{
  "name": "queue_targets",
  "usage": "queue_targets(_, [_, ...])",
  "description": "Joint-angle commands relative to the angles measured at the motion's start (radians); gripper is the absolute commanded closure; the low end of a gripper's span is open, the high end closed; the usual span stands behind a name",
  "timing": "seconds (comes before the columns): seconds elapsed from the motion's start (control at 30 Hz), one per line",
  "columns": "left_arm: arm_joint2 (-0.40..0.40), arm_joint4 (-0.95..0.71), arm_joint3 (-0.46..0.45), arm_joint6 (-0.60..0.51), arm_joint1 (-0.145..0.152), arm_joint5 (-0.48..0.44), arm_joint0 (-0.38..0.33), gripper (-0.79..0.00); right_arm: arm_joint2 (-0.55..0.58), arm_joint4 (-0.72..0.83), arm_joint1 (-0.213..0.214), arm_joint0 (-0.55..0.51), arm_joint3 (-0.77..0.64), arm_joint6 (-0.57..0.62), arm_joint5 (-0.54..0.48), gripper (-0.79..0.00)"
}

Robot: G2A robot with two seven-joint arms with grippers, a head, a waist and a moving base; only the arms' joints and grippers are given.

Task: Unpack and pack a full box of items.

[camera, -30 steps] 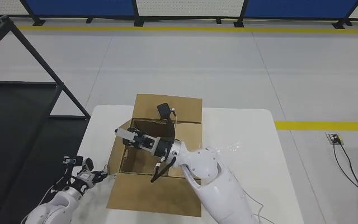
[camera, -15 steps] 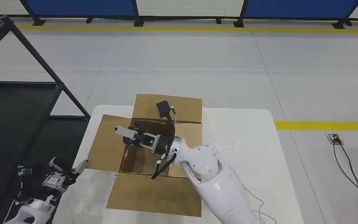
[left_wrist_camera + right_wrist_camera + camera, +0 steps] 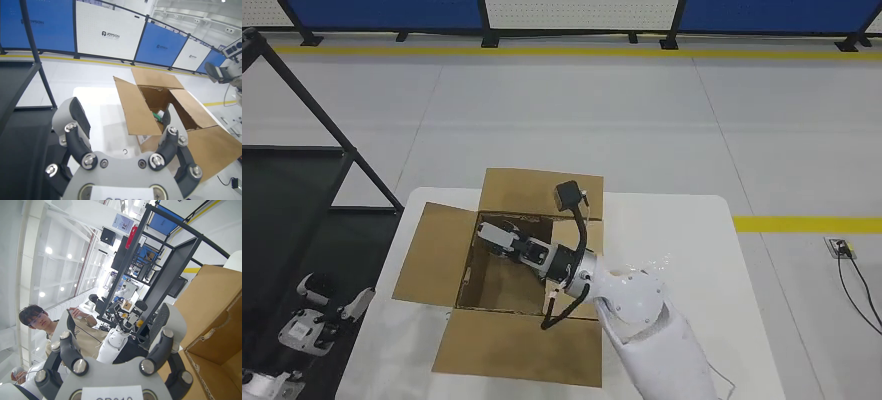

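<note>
The brown cardboard box (image 3: 522, 352) stands flaps-out on the white table (image 3: 692, 290), with a small green item (image 3: 156, 116) inside. The right gripper (image 3: 117, 311) hangs spread and empty over its opening; the left gripper (image 3: 121, 108), also spread, is well apart. Unpacking seems barely begun.

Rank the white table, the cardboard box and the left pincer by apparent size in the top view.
Largest: white table.
Middle: cardboard box, flaps spread open.
Smallest: left pincer, clearly the smallest of the three.
</note>
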Motion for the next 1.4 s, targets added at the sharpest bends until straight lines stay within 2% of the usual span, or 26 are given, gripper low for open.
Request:
queue_targets(0.0, [-0.009, -0.017, -0.025, -0.044, 0.004, -0.026, -0.008, -0.785, 0.021, -0.009, 0.008, -0.050, -0.058, -0.014, 0.003, -0.785])
queue_targets(0.13, [0.017, 0.000, -0.075, -0.123, 0.012, -0.053, -0.043, -0.785, 0.067, -0.024, 0.024, -0.167, -0.168, -0.045, -0.007, -0.785])
queue_targets(0.33, [0.166, 0.056, -0.107, -0.227, 0.020, 0.006, -0.164, -0.785, 0.136, -0.017, 0.049, -0.345, -0.281, -0.060, -0.066, -0.785])
queue_targets(0.63, [0.460, 0.086, -0.010, -0.392, 0.019, 0.113, -0.443, -0.785, 0.232, 0.004, 0.075, -0.562, -0.370, -0.162, -0.169, -0.785])
queue_targets(0.77, [0.582, 0.083, 0.049, -0.437, 0.011, 0.140, -0.540, -0.785, 0.262, 0.034, 0.081, -0.650, -0.396, -0.238, -0.253, -0.785])
queue_targets(0.83, [0.615, 0.071, 0.073, -0.470, 0.008, 0.147, -0.577, -0.785, 0.268, 0.037, 0.082, -0.682, -0.399, -0.291, -0.261, -0.785])
queue_targets(1.3, [0.615, 0.071, 0.073, -0.470, 0.008, 0.147, -0.577, -0.785, 0.268, 0.037, 0.082, -0.682, -0.399, -0.291, -0.261, -0.785])
queue_targets(1.37, [0.622, 0.033, 0.084, -0.464, 0.006, 0.155, -0.572, -0.785, 0.266, 0.033, 0.082, -0.680, -0.402, -0.293, -0.258, -0.785])
